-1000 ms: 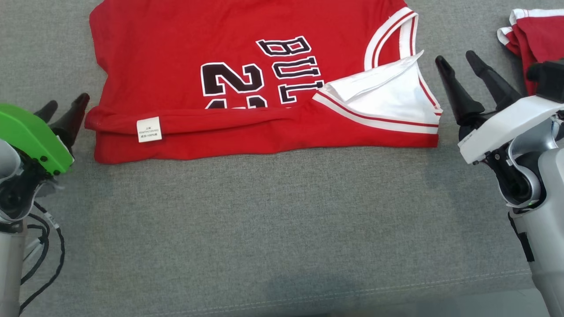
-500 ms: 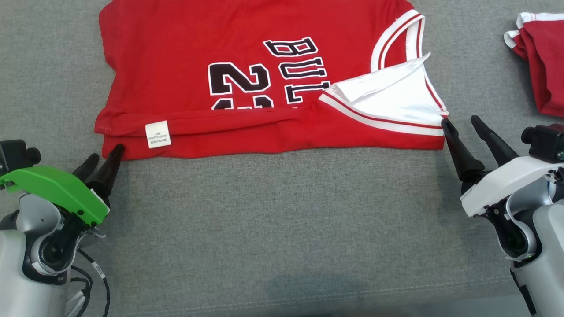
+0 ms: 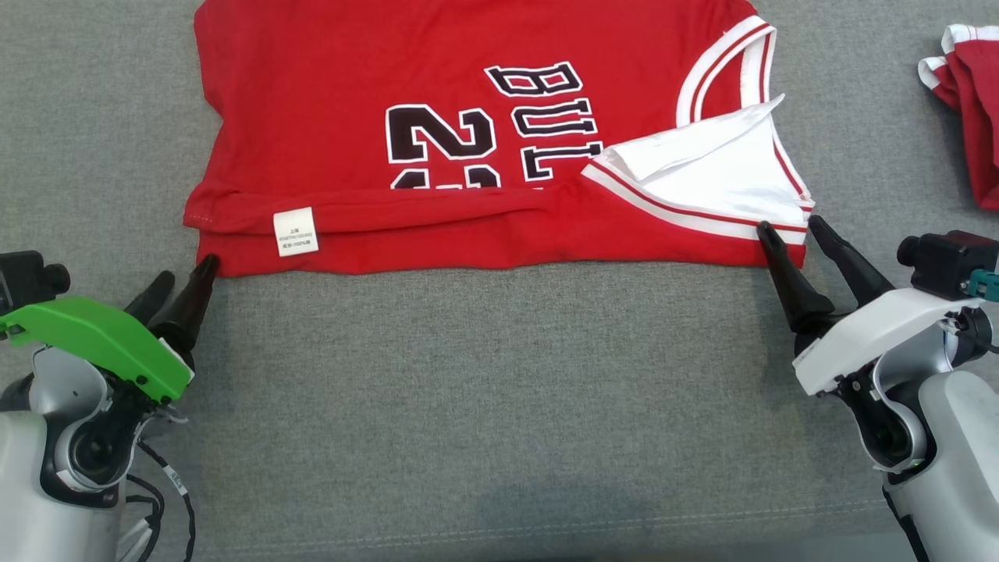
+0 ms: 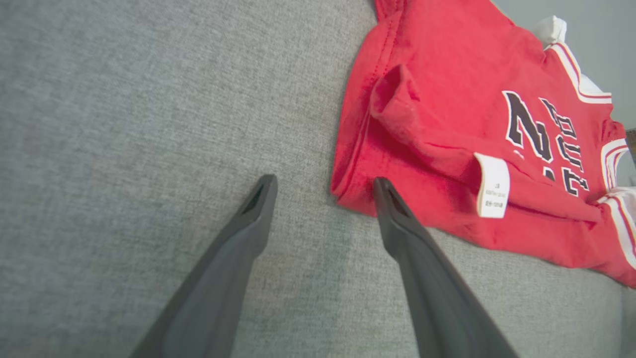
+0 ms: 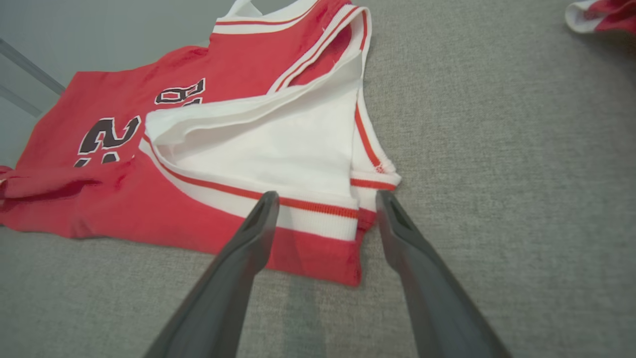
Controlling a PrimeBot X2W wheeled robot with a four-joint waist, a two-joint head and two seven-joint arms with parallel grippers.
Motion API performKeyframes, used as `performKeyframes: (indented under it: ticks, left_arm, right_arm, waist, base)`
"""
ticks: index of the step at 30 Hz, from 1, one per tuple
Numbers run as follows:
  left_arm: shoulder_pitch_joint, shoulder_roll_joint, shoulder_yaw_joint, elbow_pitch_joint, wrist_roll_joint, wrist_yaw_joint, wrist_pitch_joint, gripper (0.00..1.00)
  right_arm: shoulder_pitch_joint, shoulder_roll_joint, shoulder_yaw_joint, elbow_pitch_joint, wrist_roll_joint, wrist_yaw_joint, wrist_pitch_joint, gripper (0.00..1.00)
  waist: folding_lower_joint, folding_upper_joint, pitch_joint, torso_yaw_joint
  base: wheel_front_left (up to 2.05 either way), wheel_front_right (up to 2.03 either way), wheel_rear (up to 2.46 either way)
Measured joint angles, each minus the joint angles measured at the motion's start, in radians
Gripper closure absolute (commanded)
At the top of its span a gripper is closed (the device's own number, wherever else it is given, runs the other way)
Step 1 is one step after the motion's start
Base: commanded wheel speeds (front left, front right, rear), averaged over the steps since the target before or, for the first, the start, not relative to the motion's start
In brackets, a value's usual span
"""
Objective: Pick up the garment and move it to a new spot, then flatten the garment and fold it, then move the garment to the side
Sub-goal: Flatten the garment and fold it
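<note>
Right pincer (image 3: 790,224) perhaps astride half-folded jersey (image 3: 351,78)

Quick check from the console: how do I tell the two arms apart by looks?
The left gripper and right gripper each have two long, tapered dark fingers. The left wears a bright green cover, with loose black cables beside its grey forearm. The right wears a white cover, with a black camera block and teal connector.

Over on the far right edge, a small red piece (image 3: 972,109) with white trim sits bunched up, partly cut off by the frame. Everything lies on a grey fabric surface (image 3: 484,406), and a stitched seam (image 3: 624,519) runs across its near edge.
</note>
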State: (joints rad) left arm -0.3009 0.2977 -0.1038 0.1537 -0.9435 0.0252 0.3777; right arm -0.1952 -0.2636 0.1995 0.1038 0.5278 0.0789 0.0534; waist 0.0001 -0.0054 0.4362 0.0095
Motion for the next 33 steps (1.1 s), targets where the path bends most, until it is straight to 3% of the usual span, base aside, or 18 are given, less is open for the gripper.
performKeyframes:
  ticks: [28, 29, 30, 31, 32, 33]
  left_arm:
    - [-0.030, 0.003, -0.026, 0.000, -0.026, -0.012, 0.035, 0.00]
    - [-0.031, 0.003, -0.028, 0.001, -0.026, -0.016, 0.035, 0.00]
    - [-0.032, 0.003, -0.030, 0.002, -0.026, -0.017, 0.036, 0.07]
    - [-0.034, 0.003, -0.032, 0.004, -0.026, -0.018, 0.040, 0.31]
    - [-0.036, 0.003, -0.035, 0.005, -0.026, -0.020, 0.042, 0.53]
    - [-0.039, 0.002, -0.038, 0.007, -0.026, -0.023, 0.044, 0.67]
  right_arm:
    - [0.031, 0.035, 0.009, 0.009, 0.009, -0.001, -0.015, 0.00]
    - [0.029, 0.035, 0.011, 0.012, 0.009, -0.001, -0.015, 0.05]
    - [0.026, 0.035, 0.013, 0.015, 0.009, -0.001, -0.014, 0.32]
    - [0.022, 0.035, 0.017, 0.017, 0.009, -0.001, -0.013, 0.51]
    - [0.018, 0.035, 0.020, 0.018, 0.009, -0.001, -0.013, 0.60]
    - [0.016, 0.035, 0.024, 0.019, 0.009, -0.001, -0.009, 0.78]
  waist:
    - [0.0000, 0.0000, 0.028, -0.021]
    - [0.0000, 0.0000, 0.028, -0.021]
    - [-0.0001, 0.0000, 0.028, -0.021]
    - [0.0000, 0.0000, 0.028, -0.021]
    - [0.0000, 0.0000, 0.027, -0.021]
    - [0.0000, 0.0000, 0.027, -0.021]
  base:
    - [0.00, 0.00, 0.00]
    - [0.00, 0.00, 0.00]
    - [0.00, 0.00, 0.00]
    - [0.00, 0.00, 0.00]
    - [0.00, 0.00, 0.00]
    - [0.00, 0.00, 0.00]
